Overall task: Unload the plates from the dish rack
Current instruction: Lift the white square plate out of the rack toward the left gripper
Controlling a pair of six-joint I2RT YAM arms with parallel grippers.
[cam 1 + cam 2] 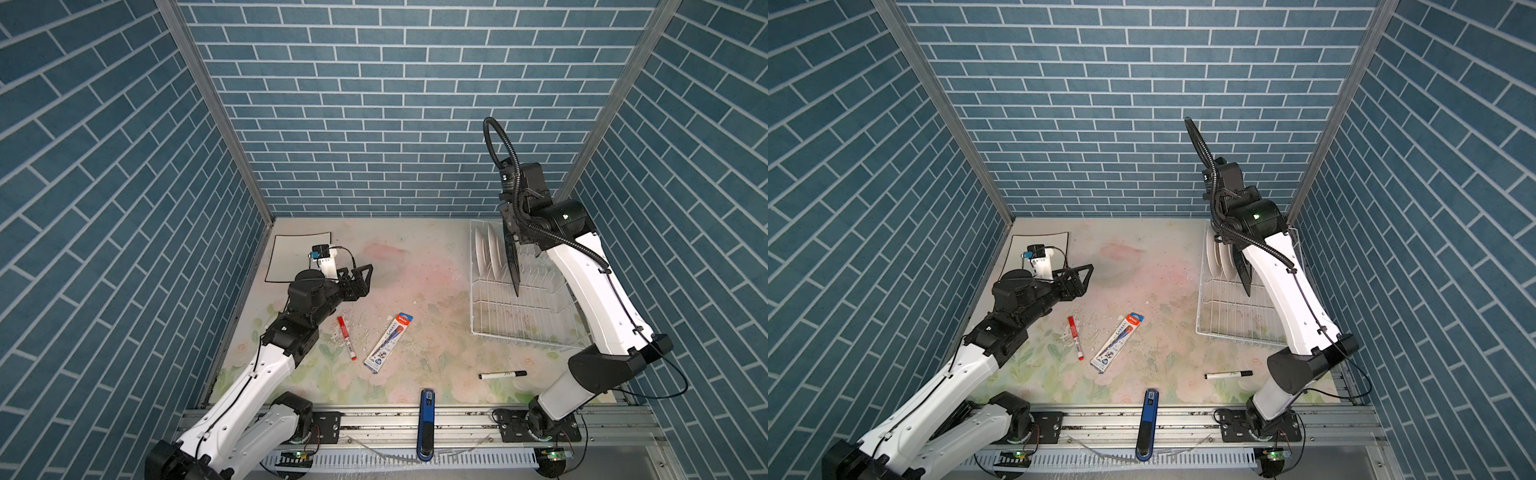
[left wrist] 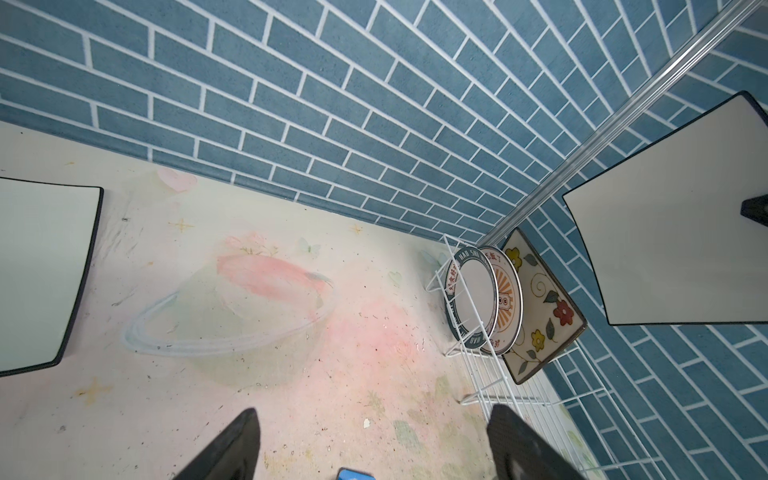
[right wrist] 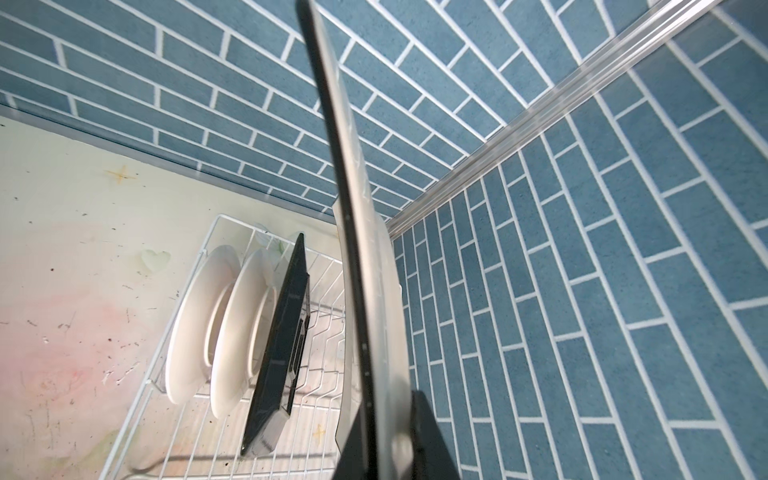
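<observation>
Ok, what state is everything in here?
left jaws: open, empty.
right jaws: shut on held plate, upright above rack.
flat plate: lying on table.
round plates: two, upright in rack.
flowered plate: upright in rack.

This was a robot test cell in a lab, dressed up as a kitchen: panels [image 1: 374,104] printed with blue brick closed three sides, bare aluminium posts [image 1: 222,120] joined them, two arms [image 1: 257,374] stood bolted to a rail [image 1: 374,422], and a dish rack [image 1: 528,307] sat on the flowered counter [image 1: 415,257] under the right tool [image 1: 509,222].
</observation>
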